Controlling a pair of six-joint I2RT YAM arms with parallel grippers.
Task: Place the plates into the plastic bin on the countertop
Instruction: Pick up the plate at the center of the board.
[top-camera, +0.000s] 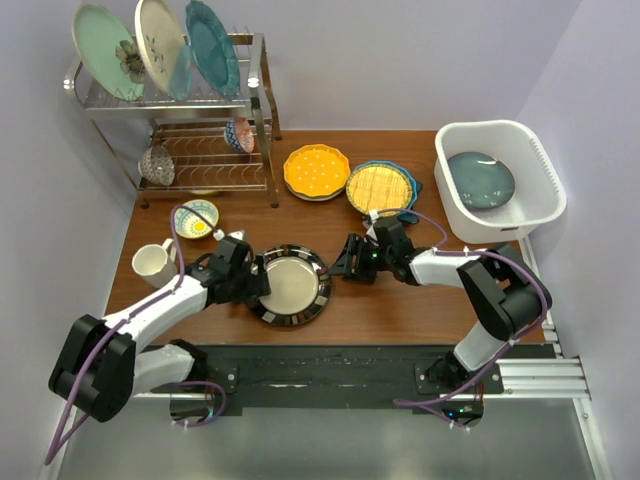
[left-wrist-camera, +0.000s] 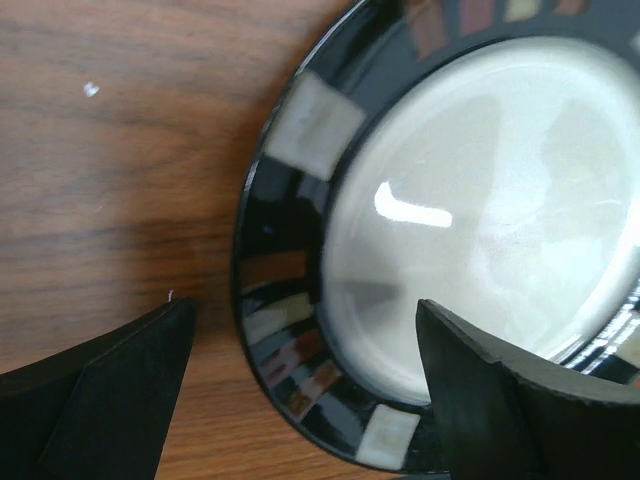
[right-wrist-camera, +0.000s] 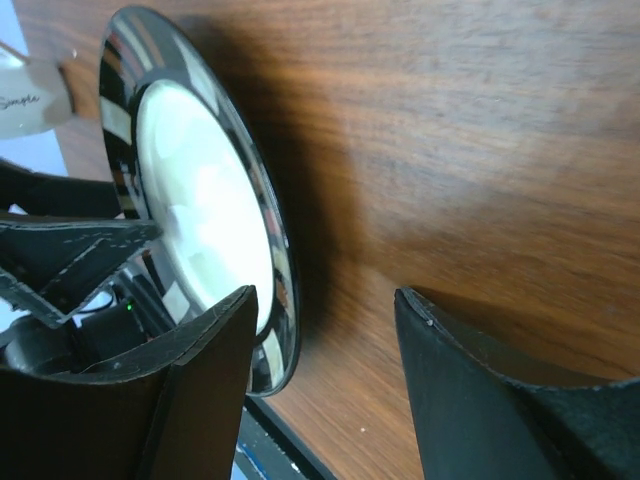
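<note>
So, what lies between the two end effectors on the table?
The dark-rimmed plate lies flat between the left end effector and the right end effector; the top view shows it.

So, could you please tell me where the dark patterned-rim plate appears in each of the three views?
Top external: plate low centre of the picture.
Left wrist: plate fills the right side.
Right wrist: plate at left, seen nearly edge-on.
Shared landmark: the brown wooden tabletop beneath it.
</note>
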